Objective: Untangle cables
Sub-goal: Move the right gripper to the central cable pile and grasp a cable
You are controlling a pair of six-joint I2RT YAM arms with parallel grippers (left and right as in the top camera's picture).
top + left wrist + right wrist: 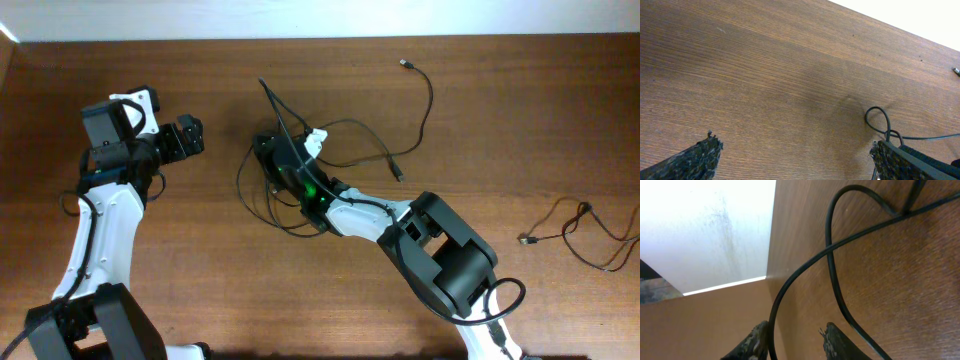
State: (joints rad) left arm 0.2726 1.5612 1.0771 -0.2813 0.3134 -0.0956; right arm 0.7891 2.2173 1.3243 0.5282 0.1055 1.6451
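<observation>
The right gripper (795,328) sits low over the wooden surface (765,75), in the middle of the tangled cables (829,245). Its two fingers stand narrowly apart with a clear gap between them. One thin black strand runs down through that gap, close to the finger on the left of the wrist view; whether either finger touches it cannot be told. Just ahead of the fingers this strand crosses a second one, and further ahead the two meet again in a loop.

From above, the knot of cords lies around and under this gripper. One long strand (431,100) trails away beyond it, ending in a small plug. A separate cable (527,239) lies well apart from it, behind the arm's elbow near the edge of the surface.

The left gripper (796,147) is spread wide and holds nothing, with bare wood between its fingers. It is well apart from the knot. A small cable loop (866,119) lies on the surface just ahead of its finger on the right of the wrist view.
</observation>
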